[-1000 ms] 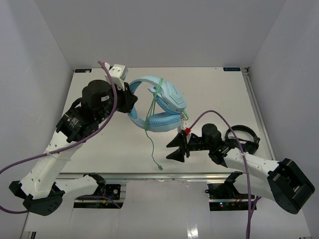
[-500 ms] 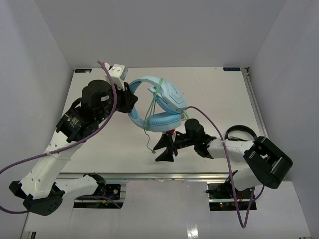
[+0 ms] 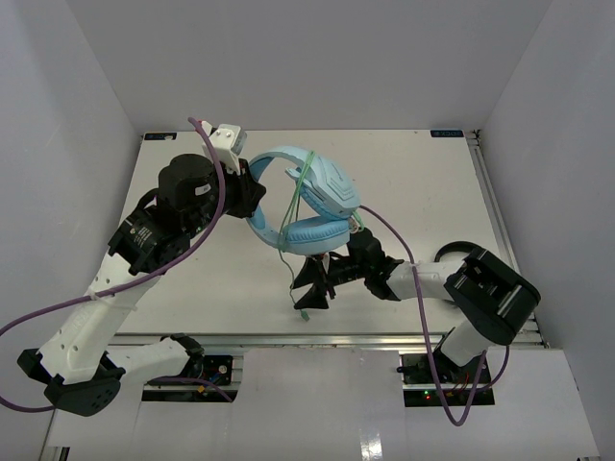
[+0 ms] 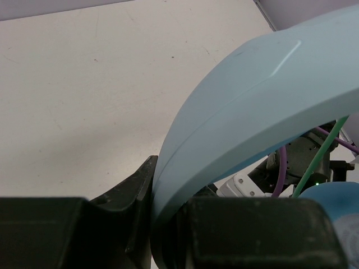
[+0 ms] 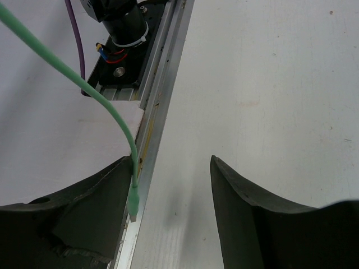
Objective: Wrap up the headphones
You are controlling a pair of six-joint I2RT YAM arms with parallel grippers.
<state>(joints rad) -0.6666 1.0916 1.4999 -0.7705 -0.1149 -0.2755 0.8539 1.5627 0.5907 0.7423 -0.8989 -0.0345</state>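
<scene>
1. Blue headphones (image 3: 312, 206) hang above the table (image 3: 413, 173), with their wide headband pinched in my left gripper (image 3: 252, 190). My left wrist view shows the band running between its fingers.
2. Pale green cable (image 5: 106, 107) drops from the earcups toward the table's near edge.
3. My right gripper (image 3: 304, 291) sits low, just below the earcups, jaws spread and holding nothing.
4. Green cable tip hangs just beside the inner edge of one right finger (image 5: 84, 218); I cannot tell whether they touch.

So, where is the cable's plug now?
Top view: the plug hangs near the front edge of the table, below the headphones, beside the open right gripper.
</scene>
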